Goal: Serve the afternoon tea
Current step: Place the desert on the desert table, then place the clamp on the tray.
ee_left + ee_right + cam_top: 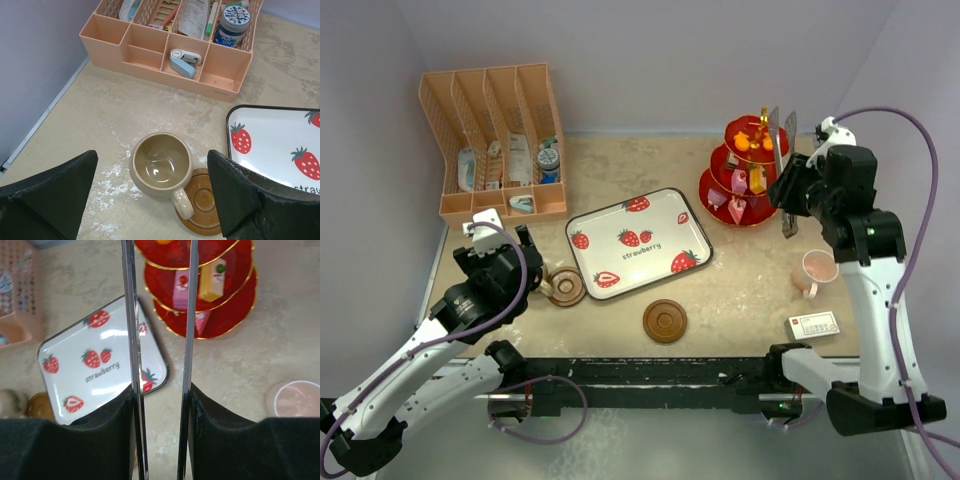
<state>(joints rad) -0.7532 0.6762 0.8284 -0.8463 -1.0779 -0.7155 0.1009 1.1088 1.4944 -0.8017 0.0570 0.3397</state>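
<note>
Left hand [151,175] hangs wide apart over the tan mug [161,167] at the rim of a saucer [206,206]; right hand [161,405] clamps metal tongs [130,330] at the edge of the red stand [235,305].

The left arm [420,350] reaches from its base at the near left corner diagonally forward, its white links low over the surface and its black wrist bent downward. The left gripper [503,243] points forward and slightly down with its jaws spread wide and nothing between them; in its wrist view both fingers [55,195] frame the sides.

The right arm [875,300] rises steeply from its base at the near right, folds at the elbow, and turns its wrist inward to the left. The right gripper [788,192] is closed around the metal tongs [131,315], whose two blades run forward from between its fingers [107,430]. The pads seem to press both blades, though the contact is partly hidden.
</note>
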